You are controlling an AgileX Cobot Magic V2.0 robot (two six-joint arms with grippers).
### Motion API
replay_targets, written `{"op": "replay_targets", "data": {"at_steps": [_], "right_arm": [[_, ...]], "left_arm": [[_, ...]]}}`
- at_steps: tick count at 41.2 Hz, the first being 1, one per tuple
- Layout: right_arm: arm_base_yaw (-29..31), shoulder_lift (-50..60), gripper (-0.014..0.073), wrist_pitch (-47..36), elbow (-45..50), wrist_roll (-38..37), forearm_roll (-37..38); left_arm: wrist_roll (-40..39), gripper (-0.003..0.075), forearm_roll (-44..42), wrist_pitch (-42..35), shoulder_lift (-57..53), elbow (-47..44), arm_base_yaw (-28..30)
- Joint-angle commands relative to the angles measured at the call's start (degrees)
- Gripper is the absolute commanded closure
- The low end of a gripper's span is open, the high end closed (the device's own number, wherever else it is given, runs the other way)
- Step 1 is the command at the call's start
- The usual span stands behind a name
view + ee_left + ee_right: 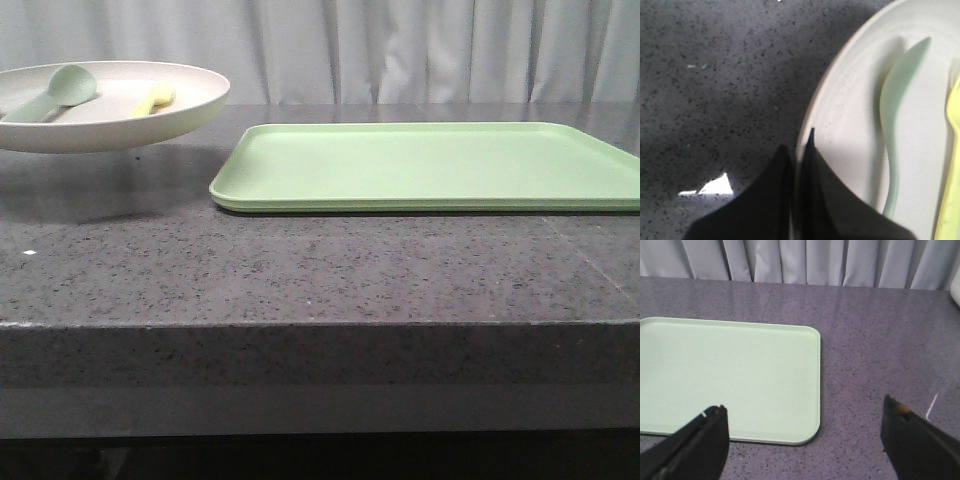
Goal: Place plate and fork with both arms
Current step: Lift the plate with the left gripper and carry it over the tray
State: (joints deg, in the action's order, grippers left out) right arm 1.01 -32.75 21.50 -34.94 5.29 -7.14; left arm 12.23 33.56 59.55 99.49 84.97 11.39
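The cream plate (110, 118) hangs tilted above the table at the far left, its shadow below it. The pale-yellow fork (153, 99) and a sage-green spoon (55, 93) lie in it. In the left wrist view my left gripper (800, 145) is shut on the plate's rim (850, 100), one finger outside, one inside; the spoon (895, 100) and fork (951, 165) lie beside it. My right gripper (807, 412) is open and empty above the table, by the corner of the green tray (730, 375). Neither gripper shows in the front view.
The flat light-green tray (430, 165) lies on the dark speckled table (300, 270), centre to right, with nothing on it. A grey curtain hangs behind. The table's front edge runs across the lower front view.
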Motion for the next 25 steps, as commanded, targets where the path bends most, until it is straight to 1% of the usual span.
{"op": "replay_targets", "data": {"at_steps": [1,8,13,21,25], "right_arm": [[0.4,-0.7,-0.0042,-4.7,-1.9,0.5,0.4],[0.4,-0.7,-0.0042,-4.7,-1.9,0.5,0.4],[0.4,-0.7,-0.0042,-4.7,-1.9,0.5,0.4],[0.4,-0.7,-0.0042,-4.7,-1.9,0.5,0.4],[0.3,-0.7,-0.0042,-4.7,-1.9,0.5,0.4]], "left_arm": [[0.0,0.0738,4.7,-0.6,-3.1,2.1,-1.2],[-2.2,0.0738,4.1,0.2,-2.0,5.2,-4.4],[-5.0,0.0738,3.7,0.1,-0.6,8.4,-7.9],[-9.8,0.0738,-0.1,1.4,4.6,16.6,-15.7],[-11.6,0.0738,-0.5,1.6,7.6,20.6,-19.4]]}}
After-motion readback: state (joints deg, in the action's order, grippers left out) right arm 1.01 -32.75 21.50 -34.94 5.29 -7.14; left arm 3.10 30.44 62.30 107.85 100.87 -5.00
